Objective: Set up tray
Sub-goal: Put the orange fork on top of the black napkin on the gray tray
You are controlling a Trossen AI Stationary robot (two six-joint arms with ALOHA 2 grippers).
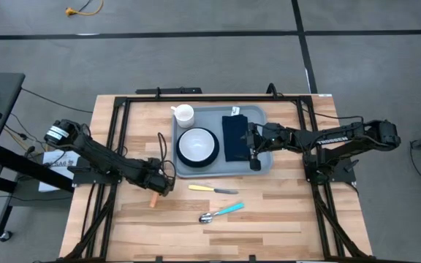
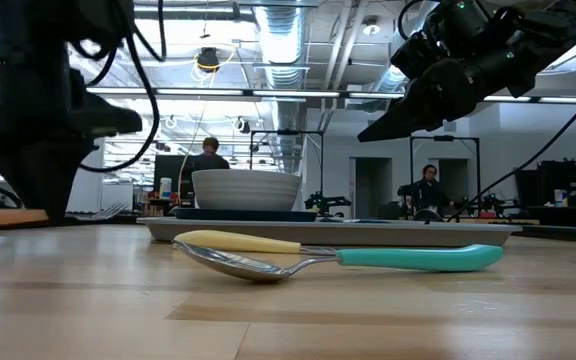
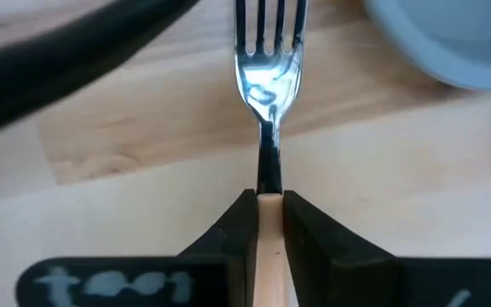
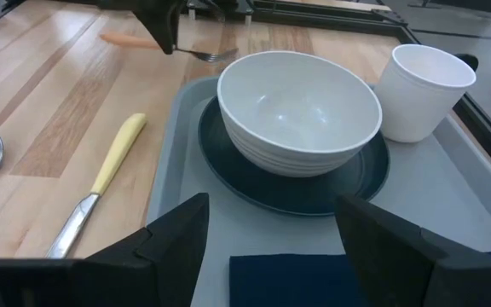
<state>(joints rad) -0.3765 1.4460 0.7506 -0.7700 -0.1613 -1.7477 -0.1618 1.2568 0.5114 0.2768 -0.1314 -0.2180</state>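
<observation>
The grey-blue tray (image 1: 260, 162) lies at the table's middle far side. It holds a white cup (image 1: 183, 114), a white bowl (image 1: 196, 144) on a dark teal plate (image 4: 292, 194), and a navy napkin (image 1: 234, 137). My right gripper (image 4: 271, 247) is open and hangs above the napkin (image 4: 314, 281), clear of the tray in the low view (image 2: 388, 125). My left gripper (image 1: 159, 183) is left of the tray's near left corner, shut on a fork (image 3: 267, 77) with an orange handle. My left gripper pinches the fork's orange handle (image 3: 268, 213) between its two fingers, at the end where the handle meets the metal neck. The fork lies level across the fingers, with its tines pointing away toward the tray. The handle's free end (image 1: 153, 199) sticks out toward the table's near edge.
A knife with a yellow handle (image 1: 214, 189) and a spoon with a teal handle (image 1: 221, 212) lie on the bare wood near of the tray. A dark metal frame (image 1: 196, 98) runs round the table's edges. People stand in the room behind (image 2: 210, 155).
</observation>
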